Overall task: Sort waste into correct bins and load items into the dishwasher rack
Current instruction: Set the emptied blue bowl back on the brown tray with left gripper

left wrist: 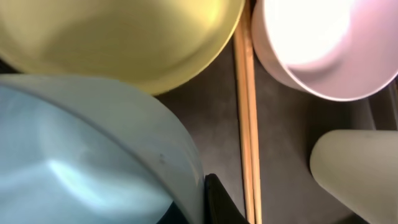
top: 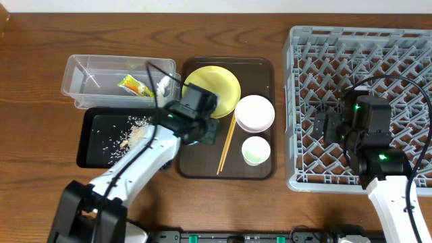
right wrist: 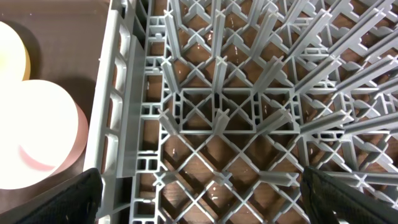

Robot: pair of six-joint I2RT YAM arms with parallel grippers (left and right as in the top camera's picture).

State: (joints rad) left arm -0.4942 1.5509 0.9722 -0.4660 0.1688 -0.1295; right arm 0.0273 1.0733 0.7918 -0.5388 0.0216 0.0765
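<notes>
Our left gripper (top: pixel 201 128) hovers at six o'clock of the yellow plate (top: pixel 214 86) with one finger by the rim of the light blue bowl (left wrist: pixel 81 155), clamped or not we cannot tell, while our right gripper (right wrist: pixel 202 186) hangs wide open and empty over the dishwasher rack (top: pixel 405 61), probably placed to receive it.

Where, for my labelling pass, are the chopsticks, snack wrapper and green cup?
chopsticks (top: pixel 226 144), overhead view, middle of the pair.
snack wrapper (top: pixel 134 86), overhead view, centre of the packet.
pale green cup (top: pixel 256 150), overhead view, inside its bowl.
</notes>
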